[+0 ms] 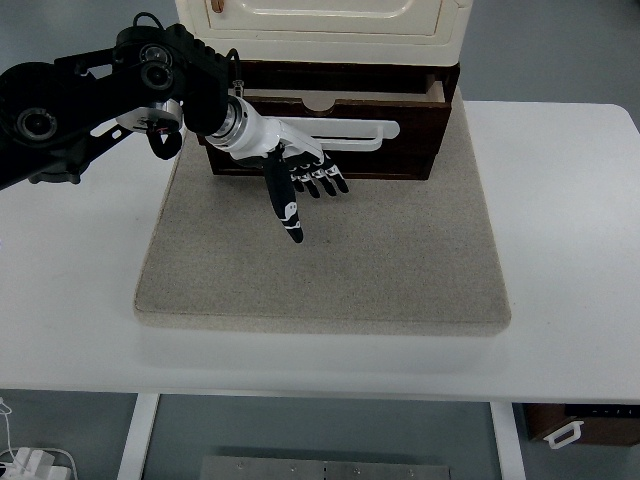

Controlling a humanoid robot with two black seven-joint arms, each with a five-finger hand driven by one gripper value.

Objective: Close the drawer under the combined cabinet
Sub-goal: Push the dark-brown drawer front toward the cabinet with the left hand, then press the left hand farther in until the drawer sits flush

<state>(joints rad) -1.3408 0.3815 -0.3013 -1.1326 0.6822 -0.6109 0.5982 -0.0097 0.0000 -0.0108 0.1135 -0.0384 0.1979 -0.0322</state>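
Note:
A dark wooden drawer [390,155] stands pulled out a little from the base of the cream cabinet [330,25] at the top of the top view. A white bar handle [355,135] runs across its front. My left hand [305,185] comes in from the left and hovers in front of the drawer face, at its left half. The fingers [322,181] are spread and point down toward the mat, holding nothing. Whether the hand touches the drawer front is unclear. My right arm does not show.
The cabinet stands on a beige mat [330,260] laid on a white table [570,220]. The black left arm [90,100] spans the upper left. A brown box [580,425] sits on the floor at the lower right.

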